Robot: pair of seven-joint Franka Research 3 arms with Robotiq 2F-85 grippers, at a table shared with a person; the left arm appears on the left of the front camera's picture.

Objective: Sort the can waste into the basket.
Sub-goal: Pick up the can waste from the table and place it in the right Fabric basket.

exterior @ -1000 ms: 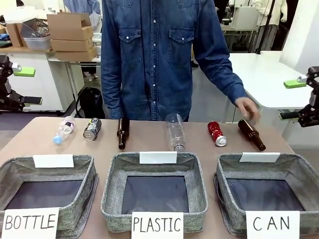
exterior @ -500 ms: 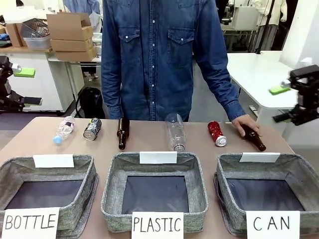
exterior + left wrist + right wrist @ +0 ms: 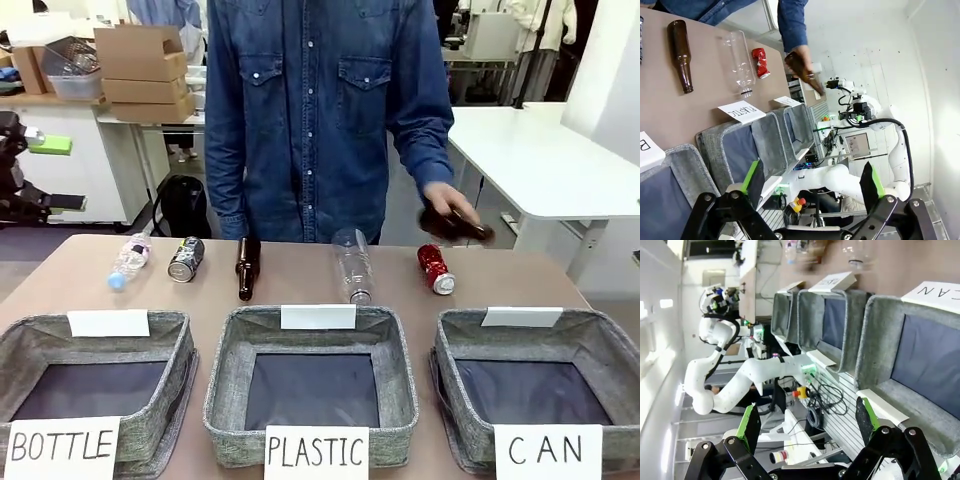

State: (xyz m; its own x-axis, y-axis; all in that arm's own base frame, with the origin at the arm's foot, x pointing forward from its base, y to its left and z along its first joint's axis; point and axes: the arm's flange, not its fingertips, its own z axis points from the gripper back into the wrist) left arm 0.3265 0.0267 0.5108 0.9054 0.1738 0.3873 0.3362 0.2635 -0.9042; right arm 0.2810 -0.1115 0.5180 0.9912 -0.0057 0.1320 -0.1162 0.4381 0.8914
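The red can (image 3: 435, 269) lies far ahead of both jaws, just behind the CAN basket (image 3: 600, 325), whose right end is cut off; the dark can (image 3: 185, 259) lies well apart. Near the red can a hand (image 3: 443, 198) holds a blurred brown bottle (image 3: 458, 226). The left gripper (image 3: 812, 180) and right gripper (image 3: 807, 425) gape empty.

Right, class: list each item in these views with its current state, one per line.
red can, lying on its side
dark can, lying on its side
clear bottle, lying down
brown bottle, held up by the person's hand
CAN basket, empty
left end effector, open
right end effector, open
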